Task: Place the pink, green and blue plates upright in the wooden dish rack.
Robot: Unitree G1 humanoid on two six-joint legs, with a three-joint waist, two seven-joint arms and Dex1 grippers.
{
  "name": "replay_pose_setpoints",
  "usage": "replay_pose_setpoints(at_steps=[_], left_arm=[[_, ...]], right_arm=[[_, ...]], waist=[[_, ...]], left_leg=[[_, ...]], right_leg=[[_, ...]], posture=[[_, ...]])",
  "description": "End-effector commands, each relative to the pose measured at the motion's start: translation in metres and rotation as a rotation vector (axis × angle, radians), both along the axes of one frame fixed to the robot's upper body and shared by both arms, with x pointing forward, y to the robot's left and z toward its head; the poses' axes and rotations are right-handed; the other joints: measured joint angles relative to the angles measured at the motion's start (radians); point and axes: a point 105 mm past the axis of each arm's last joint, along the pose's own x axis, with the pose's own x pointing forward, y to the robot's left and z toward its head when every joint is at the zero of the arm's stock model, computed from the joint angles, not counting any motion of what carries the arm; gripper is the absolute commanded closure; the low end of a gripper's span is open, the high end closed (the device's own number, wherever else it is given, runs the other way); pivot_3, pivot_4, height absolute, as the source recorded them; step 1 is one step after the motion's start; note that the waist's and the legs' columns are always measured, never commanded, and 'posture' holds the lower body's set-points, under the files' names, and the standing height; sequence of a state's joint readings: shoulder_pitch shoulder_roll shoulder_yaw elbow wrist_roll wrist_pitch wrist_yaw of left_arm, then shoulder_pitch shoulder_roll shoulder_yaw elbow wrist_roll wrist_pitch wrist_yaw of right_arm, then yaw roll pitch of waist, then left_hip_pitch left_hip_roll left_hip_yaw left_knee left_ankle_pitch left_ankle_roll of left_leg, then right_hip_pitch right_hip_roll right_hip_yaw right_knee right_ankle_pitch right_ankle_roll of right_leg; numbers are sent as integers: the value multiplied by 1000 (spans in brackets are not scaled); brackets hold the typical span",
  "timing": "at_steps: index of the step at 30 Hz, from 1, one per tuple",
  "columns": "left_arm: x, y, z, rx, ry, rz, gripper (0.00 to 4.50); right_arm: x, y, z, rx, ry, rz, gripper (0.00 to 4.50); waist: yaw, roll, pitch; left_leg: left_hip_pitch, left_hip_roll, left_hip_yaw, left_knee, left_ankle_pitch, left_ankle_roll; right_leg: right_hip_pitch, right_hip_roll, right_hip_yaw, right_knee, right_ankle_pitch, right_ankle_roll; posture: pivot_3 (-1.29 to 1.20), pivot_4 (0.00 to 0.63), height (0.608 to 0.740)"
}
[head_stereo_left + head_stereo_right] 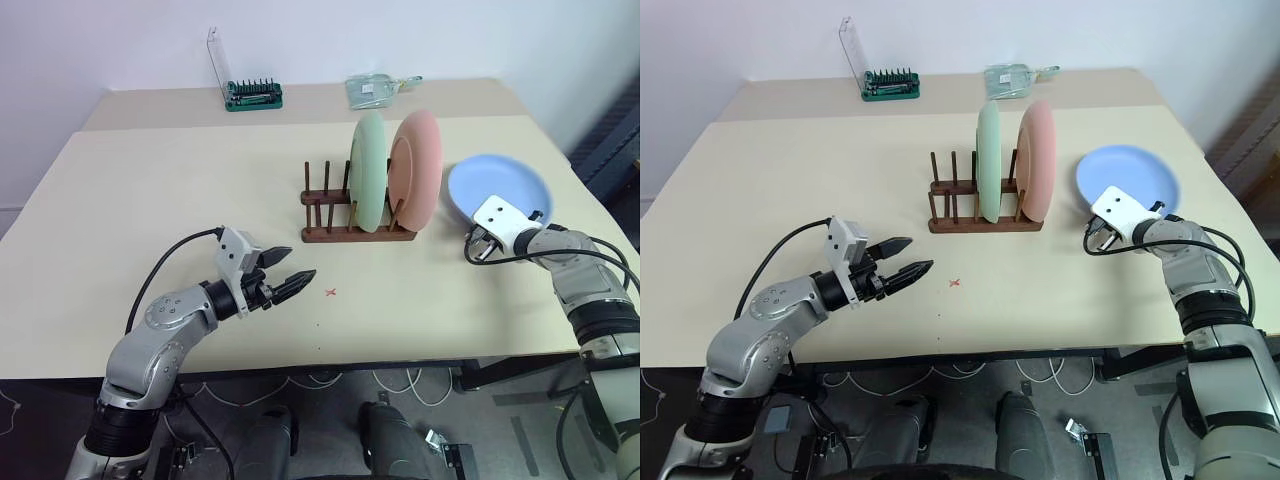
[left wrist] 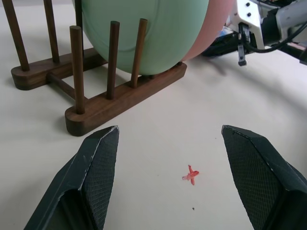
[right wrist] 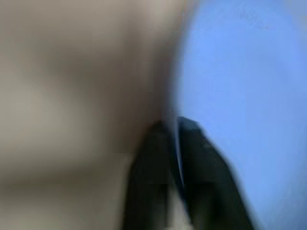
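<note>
Two plates, the green plate (image 1: 367, 170) and pink plate (image 1: 420, 165), stand upright in the wooden dish rack (image 1: 345, 215), while the right gripper (image 3: 172, 127) pinches the blue plate's (image 1: 505, 188) rim on the table (image 1: 150, 190) beside it, and the left gripper (image 2: 168, 158) hangs partly open.

We see the dark wooden rack (image 1: 345, 215) on the worktop (image 1: 150, 200), holding the green plate (image 1: 367, 170) and pink plate (image 1: 417, 165) upright, side by side between its pegs. The blue plate (image 1: 505, 185) lies just right of it, seemingly tipped slightly.
</note>
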State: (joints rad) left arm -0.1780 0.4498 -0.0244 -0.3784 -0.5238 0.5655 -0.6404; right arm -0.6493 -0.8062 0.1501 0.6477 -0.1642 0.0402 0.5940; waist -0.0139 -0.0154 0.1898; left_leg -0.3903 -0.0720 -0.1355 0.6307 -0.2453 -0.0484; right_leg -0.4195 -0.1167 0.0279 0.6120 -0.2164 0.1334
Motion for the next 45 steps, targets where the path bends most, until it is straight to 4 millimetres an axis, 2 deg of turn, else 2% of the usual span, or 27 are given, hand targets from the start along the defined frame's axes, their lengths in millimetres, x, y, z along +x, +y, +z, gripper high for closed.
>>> replay_pose_setpoints(at_steps=[1,4,7,8,9,11,14,17,20,21,23,24,26,28,31,34,40,45], left_arm=[[-2,-3,11,-1,-50,-18,979],[-1,-5,11,-2,-48,-27,979],[0,-7,11,-5,-47,-39,979],[0,-8,11,-6,-47,-41,979],[1,-8,11,-6,-48,-42,979],[2,-8,11,-6,-49,-40,979],[2,-7,11,-5,-50,-37,979],[6,1,10,8,-60,3,979],[12,19,7,32,-62,76,979],[14,23,6,37,-64,90,979],[15,30,5,44,-61,108,979],[16,36,3,64,-64,121,979],[18,52,1,100,-66,162,979],[19,59,1,113,-68,176,979],[18,60,2,112,-73,176,979],[16,59,2,112,-73,172,979],[15,58,3,111,-78,170,979],[16,57,5,112,-85,167,979]], right_arm=[[3,-5,44,-35,-164,-28,4456],[5,-7,109,-102,-418,-62,4456],[-2,17,189,-45,-715,-4,4456],[-5,25,202,-16,-762,19,4456],[-11,41,219,53,-819,86,4456],[-22,67,239,160,-881,204,4456],[-52,120,259,445,-862,491,4456],[-92,175,258,718,-675,817,4456],[-122,213,252,967,-465,1010,4456],[-128,220,251,1016,-418,1040,4456],[-130,230,250,1106,-375,1037,4456],[-131,243,248,1170,-307,1038,4456],[-120,270,240,1311,-171,960,4456],[-109,285,231,1379,-83,872,4456],[-88,272,205,1463,40,739,4456],[-71,270,186,1488,121,621,4456],[-56,274,169,1490,148,507,4456],[-53,274,172,1511,134,498,4456]], waist=[[-1,0,0],[-2,4,2],[-5,6,2],[-7,6,2],[-7,6,2],[-6,4,1],[-4,4,1],[-3,4,1],[-1,4,1],[0,4,1],[0,4,1],[0,4,1],[-6,5,1],[-12,5,0],[3,5,0],[3,4,0],[-14,5,0],[-26,5,0]], left_leg=[[0,0,0,0,0,0],[0,0,0,0,0,0],[-1,0,1,0,0,0],[-1,0,1,-1,0,0],[-1,0,1,-1,0,0],[0,1,1,-2,0,0],[0,1,0,-2,0,0],[-1,1,-1,-1,0,0],[-1,1,-2,-1,0,0],[-1,1,-3,-1,0,0],[-1,1,-3,-1,0,0],[-1,1,-3,-1,0,0],[-1,1,-3,-1,0,0],[0,1,-2,-3,0,0],[-1,1,-3,-4,0,-1],[-2,0,-3,-2,0,-1],[-2,2,-2,-4,0,-1],[-2,2,-2,-4,0,-1]], right_leg=[[0,0,0,0,0,0],[-1,0,0,0,0,0],[-2,0,1,0,0,0],[-2,0,1,0,0,0],[-2,0,1,0,0,0],[-2,1,1,0,0,0],[-2,1,1,0,0,0],[-1,1,0,0,0,0],[-2,1,0,1,0,0],[-2,1,-1,1,0,0],[-2,1,-1,1,0,0],[-2,1,-1,1,0,0],[-2,1,-1,2,0,0],[-6,1,0,5,0,-1],[-7,2,0,5,0,-1],[-5,1,0,2,0,-1],[-8,2,0,5,0,-1],[-8,2,0,6,0,-1]], posture=[[0,150,740],[0,150,740],[0,150,740],[0,150,740],[0,150,740],[0,150,740],[0,150,740],[0,150,740],[0,150,740],[0,150,740],[0,150,740],[0,150,740],[0,150,740],[0,150,740],[0,150,740],[0,150,740],[0,150,740],[0,150,740]])
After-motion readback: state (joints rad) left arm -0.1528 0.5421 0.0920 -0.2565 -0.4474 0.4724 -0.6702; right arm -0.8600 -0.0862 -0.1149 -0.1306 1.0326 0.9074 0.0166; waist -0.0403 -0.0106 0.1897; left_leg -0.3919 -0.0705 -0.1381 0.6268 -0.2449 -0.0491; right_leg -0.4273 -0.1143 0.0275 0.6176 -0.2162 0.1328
